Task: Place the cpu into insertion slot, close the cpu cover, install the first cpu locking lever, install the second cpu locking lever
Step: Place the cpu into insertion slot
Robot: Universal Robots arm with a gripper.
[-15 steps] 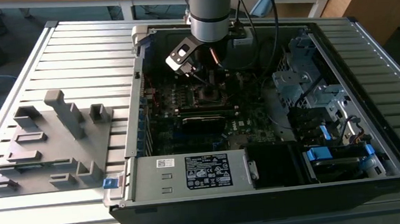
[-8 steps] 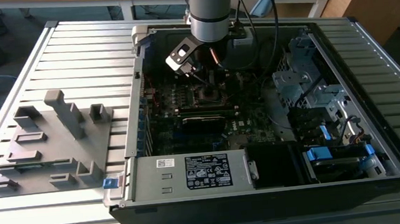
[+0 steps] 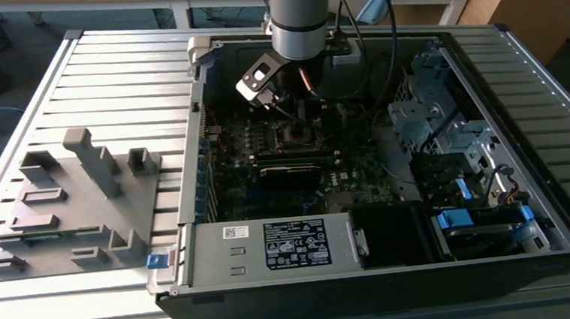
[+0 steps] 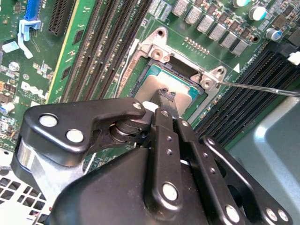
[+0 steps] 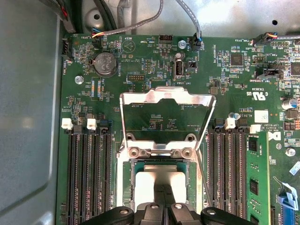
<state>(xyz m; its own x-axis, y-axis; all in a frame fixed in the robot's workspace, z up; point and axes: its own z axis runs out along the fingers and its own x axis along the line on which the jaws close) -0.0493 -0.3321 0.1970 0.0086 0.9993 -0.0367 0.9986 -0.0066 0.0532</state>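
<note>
While the end effector (image 5: 163,190) sits pinched narrow over the cpu (image 5: 180,180), chip centre hidden | cpu cover (image 5: 168,101) stands open

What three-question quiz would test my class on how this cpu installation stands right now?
1. True or false: the cover is shut over the cpu.
2. The gripper is directly over: A the cpu, B the battery, C the power supply.
3. Fill in: the cpu lies in the ____.
Key: 1 false, the cover stands open; 2 A; 3 slot.
</note>
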